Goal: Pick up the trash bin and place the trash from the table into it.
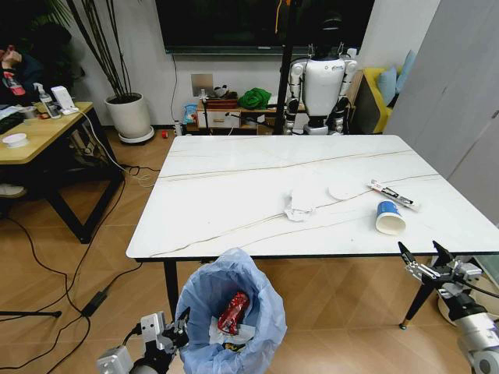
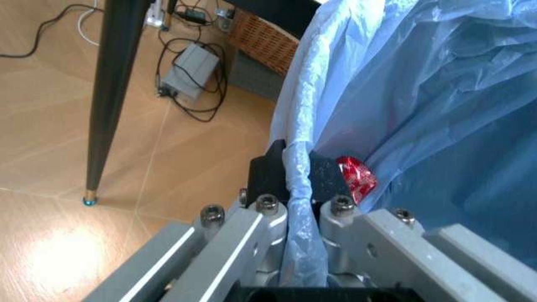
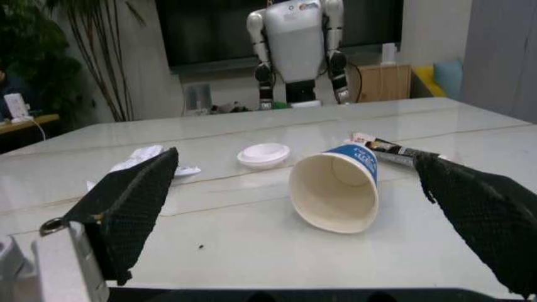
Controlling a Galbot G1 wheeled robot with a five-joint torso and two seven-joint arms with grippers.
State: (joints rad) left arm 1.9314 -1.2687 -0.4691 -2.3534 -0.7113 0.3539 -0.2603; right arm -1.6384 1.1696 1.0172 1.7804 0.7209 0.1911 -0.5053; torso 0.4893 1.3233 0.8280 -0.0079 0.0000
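The trash bin [image 1: 230, 319], lined with a crinkled light-blue bag, hangs low in front of the table's [image 1: 234, 210] near edge. My left gripper [image 1: 183, 321] is shut on its rim, and the fingers [image 2: 268, 173] pinch the bag's edge [image 2: 298, 170]. A red wrapper [image 1: 234, 312] [image 2: 356, 177] lies inside. On the table lie a white tissue [image 1: 299, 205] [image 3: 147, 157], a white disc [image 1: 343, 191] [image 3: 263, 154], a printed tube [image 1: 392, 195] [image 3: 394, 150] and a tipped blue cup [image 1: 390, 218] [image 3: 336, 189]. My right gripper [image 1: 419, 248] [image 3: 295, 157] stands open off the front right edge, facing the cup's mouth.
A white humanoid robot [image 1: 321, 78] stands behind the table's far edge. A yellow desk [image 1: 39, 132] and a white plant pot [image 1: 129, 117] are at the left. Cables run over the wooden floor [image 1: 70, 280]. A black table leg [image 2: 113, 94] stands close to the bin.
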